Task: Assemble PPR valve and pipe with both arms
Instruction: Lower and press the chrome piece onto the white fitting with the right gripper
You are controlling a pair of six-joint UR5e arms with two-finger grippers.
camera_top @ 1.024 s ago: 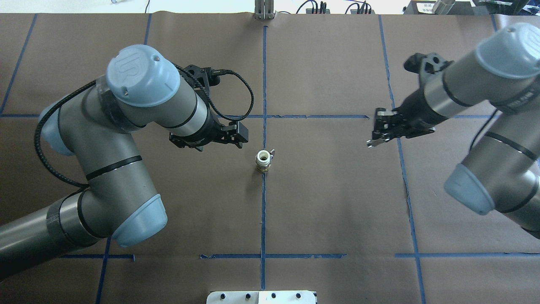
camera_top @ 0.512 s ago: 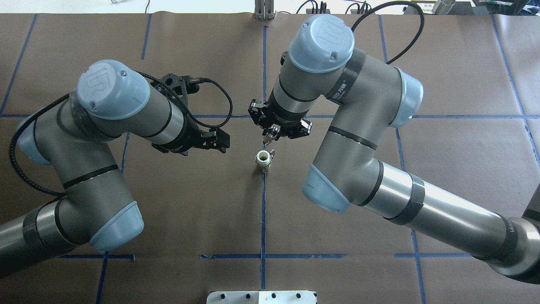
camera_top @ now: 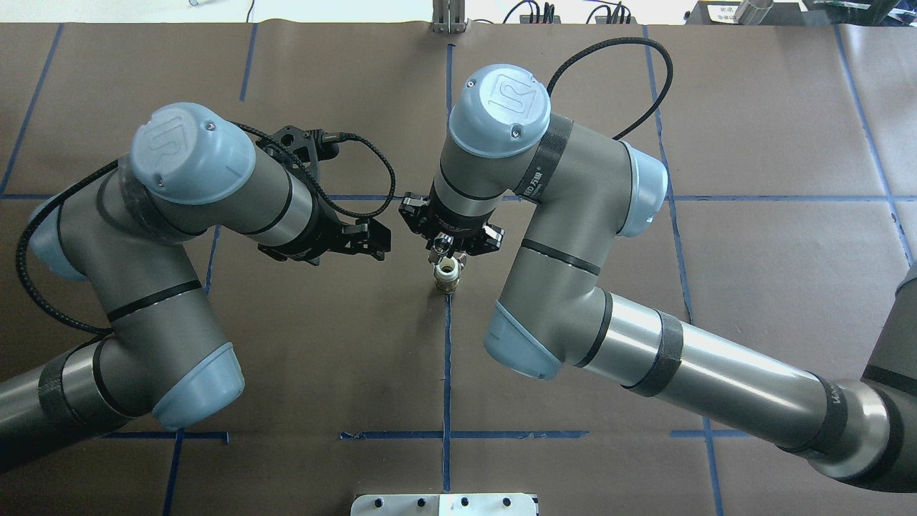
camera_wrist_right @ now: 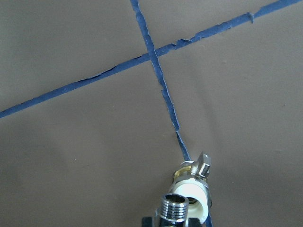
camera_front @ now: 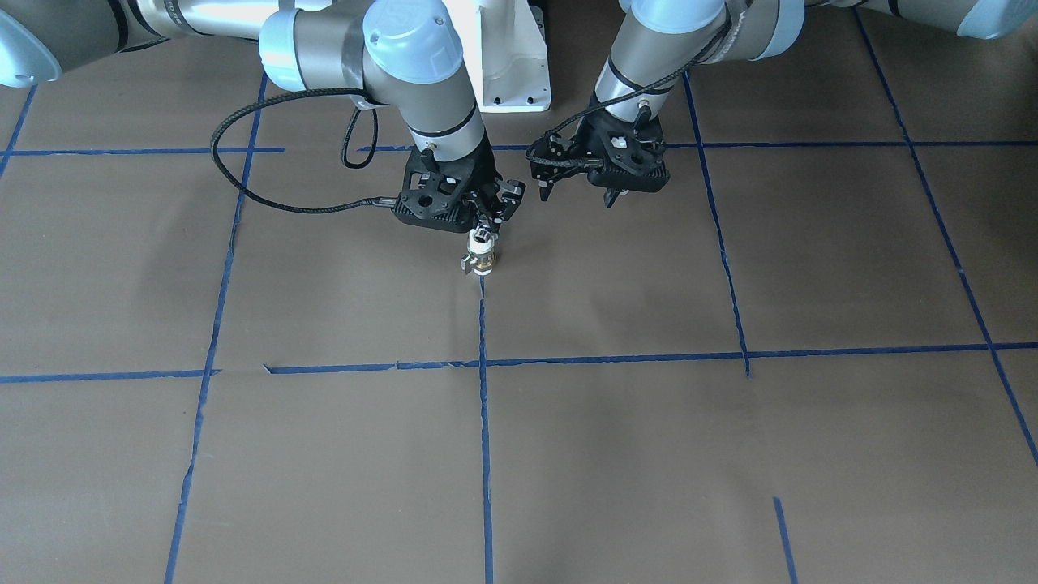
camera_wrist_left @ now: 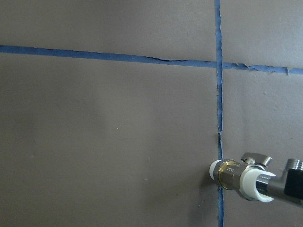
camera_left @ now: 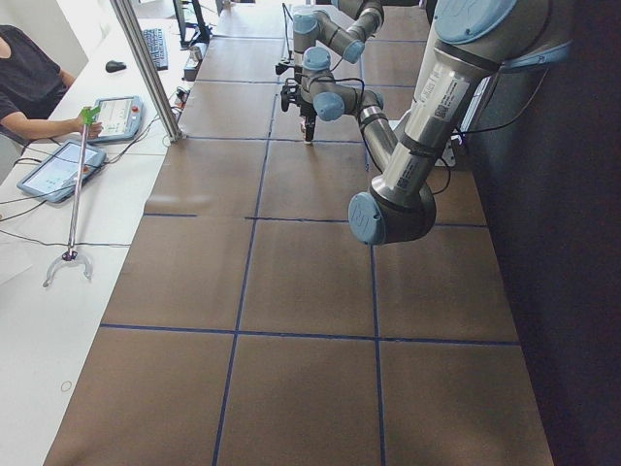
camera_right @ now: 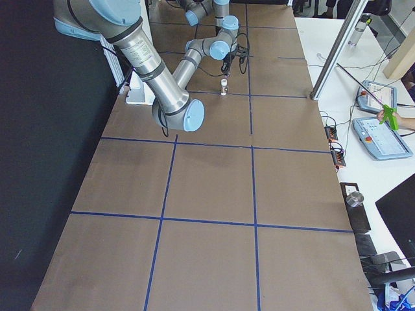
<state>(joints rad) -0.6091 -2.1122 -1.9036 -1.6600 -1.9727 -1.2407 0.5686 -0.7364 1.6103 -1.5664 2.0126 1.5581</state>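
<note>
Brown table [camera_top: 752,143] carries the upright valve [camera_top: 447,276]. On the right gripper [camera_front: 486,225], jaws clamp the pipe [camera_wrist_right: 174,209] just above it; left gripper [camera_front: 577,195] jaws stand wide, touching nothing.

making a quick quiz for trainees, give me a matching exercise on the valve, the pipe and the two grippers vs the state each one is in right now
Things:
1. PPR valve
2. pipe
3. left gripper
4. right gripper

States:
A. open and empty, off to one side
B. standing upright on a blue tape line
C. shut, holding something
D. held just above a white collar

Pairs: 1-B; 2-D; 3-A; 4-C
</note>
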